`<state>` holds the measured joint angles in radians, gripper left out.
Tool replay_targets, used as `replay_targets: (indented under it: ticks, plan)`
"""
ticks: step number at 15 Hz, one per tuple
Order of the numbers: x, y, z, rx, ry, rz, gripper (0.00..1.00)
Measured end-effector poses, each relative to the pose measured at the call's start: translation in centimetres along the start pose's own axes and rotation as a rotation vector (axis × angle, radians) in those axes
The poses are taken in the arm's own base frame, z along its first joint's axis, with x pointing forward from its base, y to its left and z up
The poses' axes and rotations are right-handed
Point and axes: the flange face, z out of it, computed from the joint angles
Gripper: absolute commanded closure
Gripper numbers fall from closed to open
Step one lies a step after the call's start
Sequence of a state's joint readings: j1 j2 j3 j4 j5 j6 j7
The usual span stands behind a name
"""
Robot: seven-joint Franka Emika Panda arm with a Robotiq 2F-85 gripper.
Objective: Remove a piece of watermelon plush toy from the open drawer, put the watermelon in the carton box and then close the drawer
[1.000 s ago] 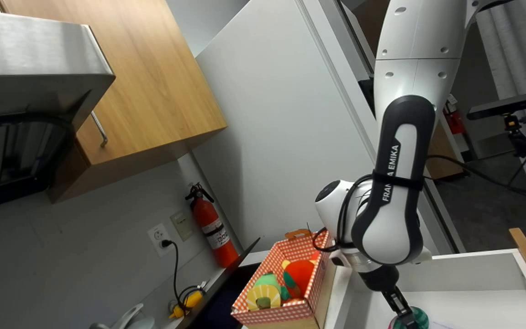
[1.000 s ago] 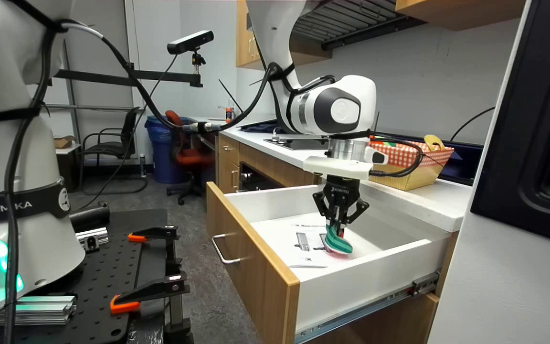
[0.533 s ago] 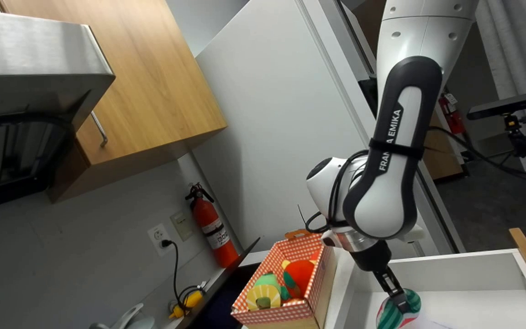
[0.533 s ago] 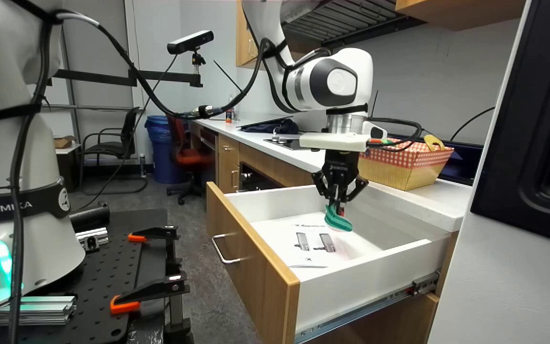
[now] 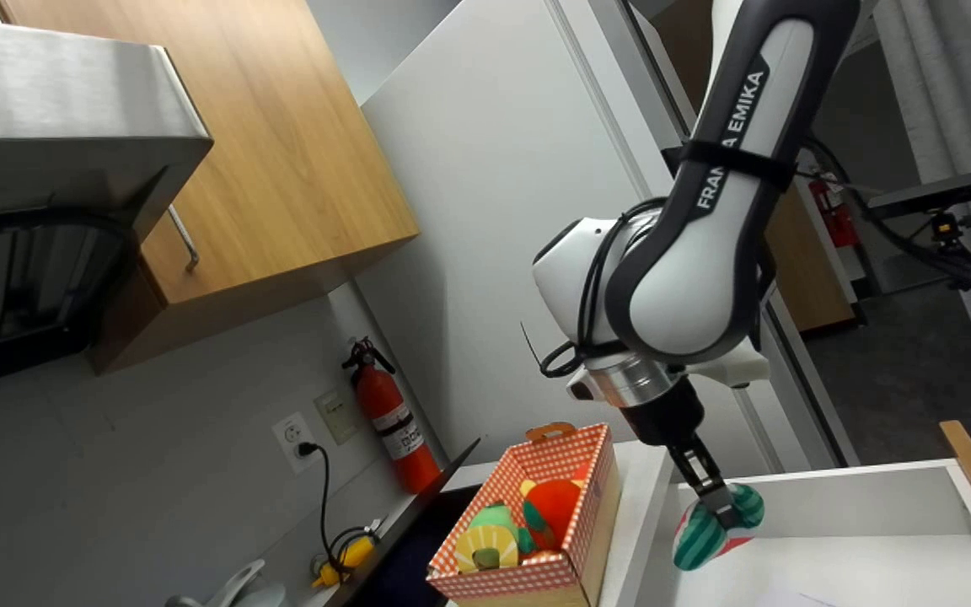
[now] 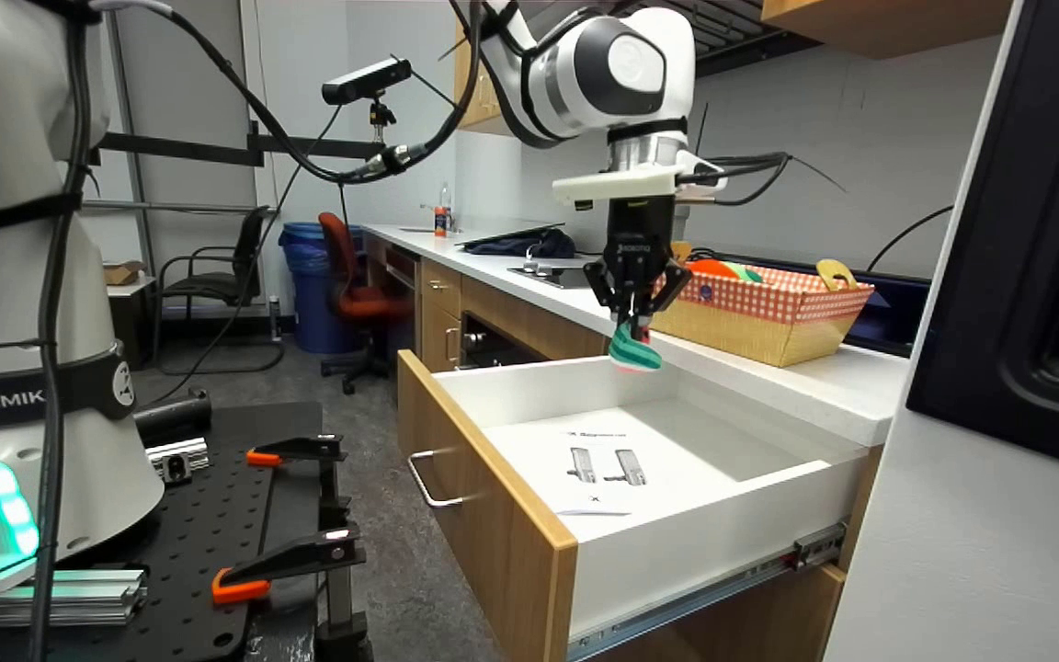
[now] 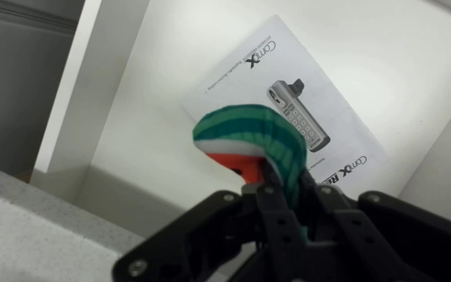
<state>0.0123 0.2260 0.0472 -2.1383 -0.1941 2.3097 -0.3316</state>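
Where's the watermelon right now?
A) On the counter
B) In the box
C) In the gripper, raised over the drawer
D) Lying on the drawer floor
C: in the wrist view the gripper pinches the watermelon, and in an exterior view the toy hangs raised over the open drawer.

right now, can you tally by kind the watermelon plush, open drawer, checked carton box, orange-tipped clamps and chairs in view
Watermelon plush: 1
Open drawer: 1
Checked carton box: 1
Orange-tipped clamps: 2
Chairs: 2
Total: 7
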Motion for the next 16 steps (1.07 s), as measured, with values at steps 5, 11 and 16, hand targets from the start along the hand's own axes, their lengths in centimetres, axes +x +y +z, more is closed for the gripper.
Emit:
replay_targets:
  ticks: [5,11,16]
  plan:
    - [-0.5,-1.2,-5.2,-0.034,0.051,0.042,0.96]
    - [0.3,-2.8,-10.3,-0.105,0.135,0.055,0.96]
    - [2.2,-4.2,-12.5,-0.183,0.19,0.053,0.96]
